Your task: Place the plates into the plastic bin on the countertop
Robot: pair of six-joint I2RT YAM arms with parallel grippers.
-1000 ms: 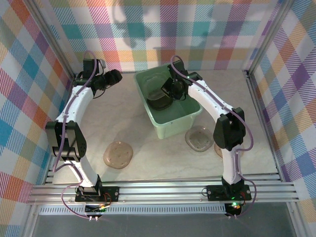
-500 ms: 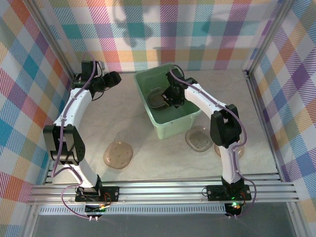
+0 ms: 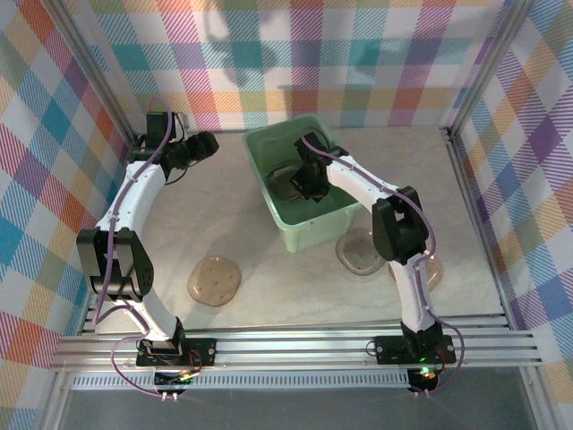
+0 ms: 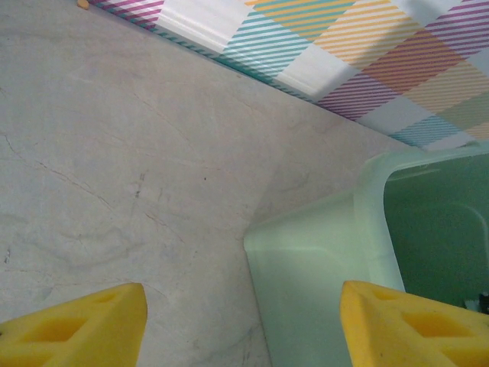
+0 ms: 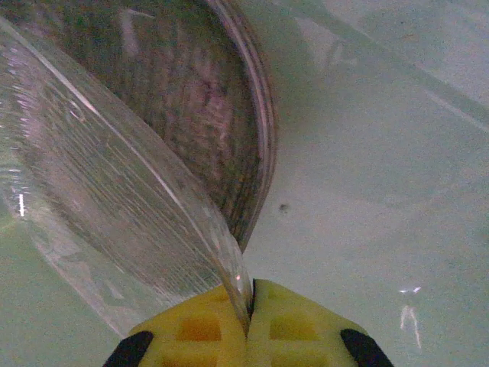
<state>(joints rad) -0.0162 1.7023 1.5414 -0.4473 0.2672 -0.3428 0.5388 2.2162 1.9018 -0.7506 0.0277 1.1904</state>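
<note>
The pale green plastic bin (image 3: 319, 229) stands at the back middle of the countertop (image 3: 269, 269). My right gripper (image 3: 311, 182) is down inside it, shut on the rim of a clear brownish plate (image 5: 99, 199); the yellow pads (image 5: 298, 325) pinch its edge. That plate leans tilted over a dark stack of plates (image 5: 199, 99) on the bin floor, also seen from above as the stack (image 3: 285, 177). My left gripper (image 3: 202, 144) hovers left of the bin, open with nothing between its fingers (image 4: 84, 321); the bin's corner (image 4: 321, 267) lies ahead of it.
One loose plate (image 3: 214, 280) lies on the countertop front left. Another plate (image 3: 361, 252) lies just in front of the bin, and a third plate (image 3: 432, 271) peeks from behind the right arm. Plaid walls (image 3: 54, 134) enclose the counter on three sides.
My right gripper has moved lower inside the bin, carrying its plate over the stack. The left arm has hardly shifted.
</note>
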